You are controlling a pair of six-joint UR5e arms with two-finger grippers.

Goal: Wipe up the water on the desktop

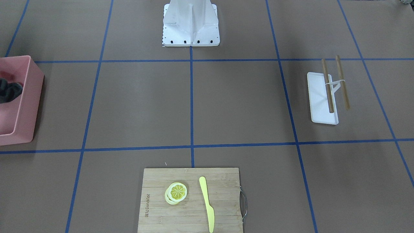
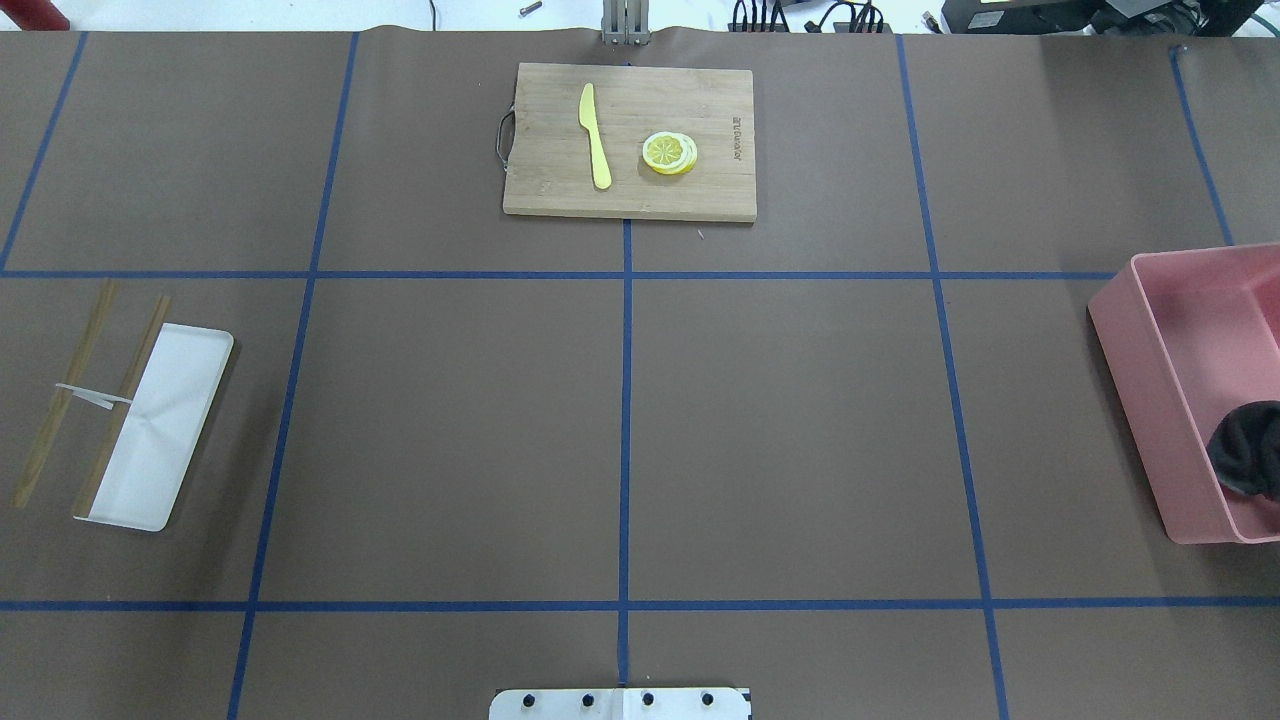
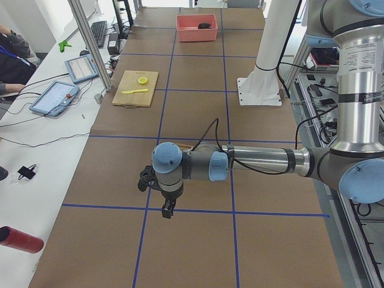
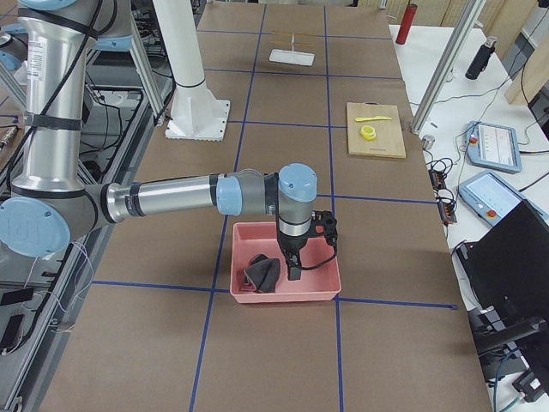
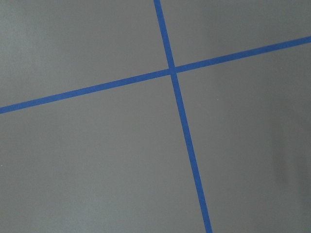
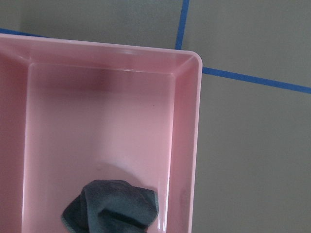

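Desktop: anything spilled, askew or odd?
No puddle shows on the desktop in any view. The white tray sits skewed to the tape grid. The dark cloth lies bunched in the pink bin. Nothing else stands out.

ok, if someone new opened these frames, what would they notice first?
First, the pink bin at the robot's right end of the desktop, with a dark cloth inside and the right gripper poised over it. Next, the bamboo cutting board at the far middle, carrying lemon slices and a yellow knife. No water is discernible on the desktop.
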